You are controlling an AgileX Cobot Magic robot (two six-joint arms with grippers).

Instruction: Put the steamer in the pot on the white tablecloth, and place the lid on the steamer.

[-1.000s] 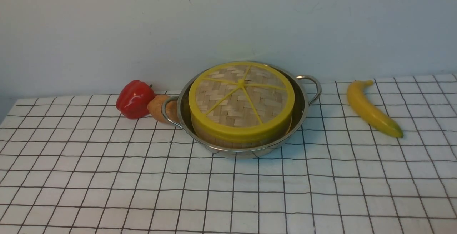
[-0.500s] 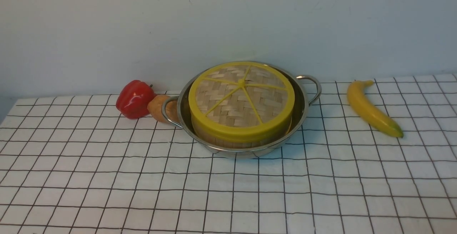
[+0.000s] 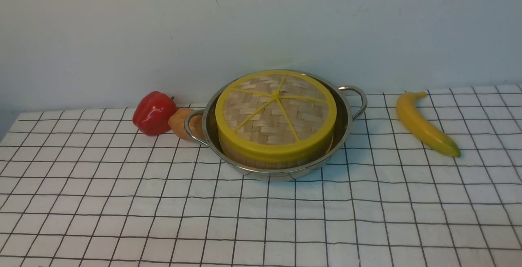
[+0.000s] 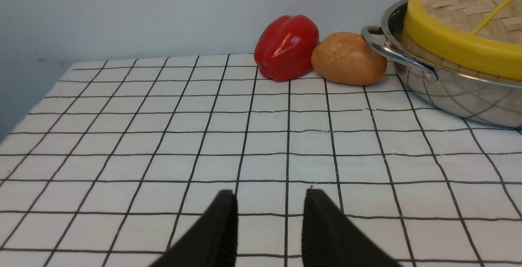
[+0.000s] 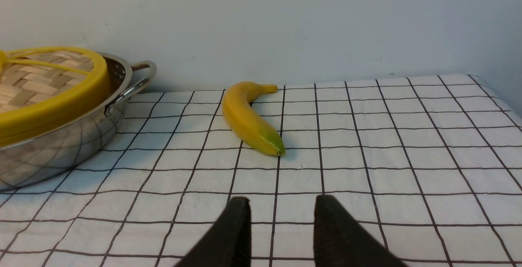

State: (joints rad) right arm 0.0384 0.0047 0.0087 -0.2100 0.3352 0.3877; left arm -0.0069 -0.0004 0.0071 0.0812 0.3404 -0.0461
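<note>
Steamer [image 3: 274, 157] seated inside pot [image 3: 344, 126], far centre of white tablecloth [image 3: 261, 218], with lid [image 3: 276, 114] resting on top, near edge dipped a little lower than far edge. Judged complete, or nearly so. Left gripper [image 4: 269, 206] parted and empty above bare cloth, well apart from pot on the left; right gripper [image 5: 281, 212] likewise parted and empty, near side of banana [image 5: 248, 120], well apart from pot on the right. Possible trouble from here: lid perhaps not fully seated, so liable to slide if pot gets nudged; loose cloth liable to drag under a low arm and shift everything on it; red pepper [image 3: 153, 113] and brown bun [image 3: 181, 123] just beside the left pot handle, easily rolled by a careless sweep. Pot polished steel, shallow, mirror-bright, two looped handles. Steamer wall of upright pale bamboo strips. Lid a flat woven disc, smooth yellow rim and spokes, probably slippery. Pepper glossy, bun matte, banana smooth and curved with green tip.
</note>
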